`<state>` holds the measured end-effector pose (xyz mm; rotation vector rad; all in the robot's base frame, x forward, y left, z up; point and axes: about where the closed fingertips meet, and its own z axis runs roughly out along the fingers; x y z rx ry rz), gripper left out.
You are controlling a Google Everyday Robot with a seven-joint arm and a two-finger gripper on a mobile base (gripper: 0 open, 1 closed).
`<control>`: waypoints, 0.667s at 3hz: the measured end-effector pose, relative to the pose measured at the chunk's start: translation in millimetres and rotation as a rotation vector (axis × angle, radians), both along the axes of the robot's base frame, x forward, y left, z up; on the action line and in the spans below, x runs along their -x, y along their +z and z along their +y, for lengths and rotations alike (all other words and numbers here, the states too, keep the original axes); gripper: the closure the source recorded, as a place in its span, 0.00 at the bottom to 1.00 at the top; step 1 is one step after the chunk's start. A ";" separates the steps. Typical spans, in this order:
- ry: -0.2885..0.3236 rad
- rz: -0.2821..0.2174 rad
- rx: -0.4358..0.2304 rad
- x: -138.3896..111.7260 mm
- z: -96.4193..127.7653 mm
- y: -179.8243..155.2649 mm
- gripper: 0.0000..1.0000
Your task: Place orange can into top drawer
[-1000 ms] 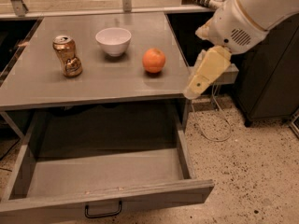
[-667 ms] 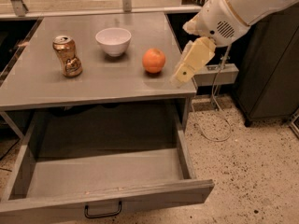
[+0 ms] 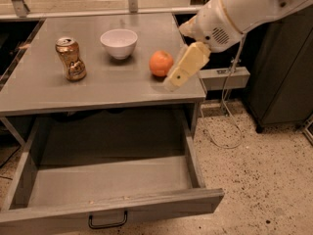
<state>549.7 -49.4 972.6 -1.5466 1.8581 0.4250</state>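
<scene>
The orange can (image 3: pixel 70 58), dented with a pinched waist and a silver top, stands upright on the grey table top (image 3: pixel 102 87) at its left side. The top drawer (image 3: pixel 107 185) is pulled open below the table, with a black handle (image 3: pixel 106 222) on its front panel; nothing shows inside it. My gripper (image 3: pixel 172 82) hangs from the white arm (image 3: pixel 234 13) above the table's right edge, just right of the orange fruit (image 3: pixel 161 63) and far right of the can. It holds nothing.
A white bowl (image 3: pixel 119 42) sits at the back middle of the table. A dark cabinet (image 3: pixel 279 72) stands to the right, with a grey box (image 3: pixel 222 77) and a loose cable (image 3: pixel 222 131) on the speckled floor beside the table.
My arm has swung left and in over the table's right edge, bringing the gripper close to the orange fruit. The can, bowl and drawer have not moved.
</scene>
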 end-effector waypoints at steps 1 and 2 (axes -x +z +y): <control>0.037 -0.018 -0.092 -16.6 41.6 -1.1 0.00; 0.112 -0.023 -0.110 -20.4 81.2 -6.9 0.00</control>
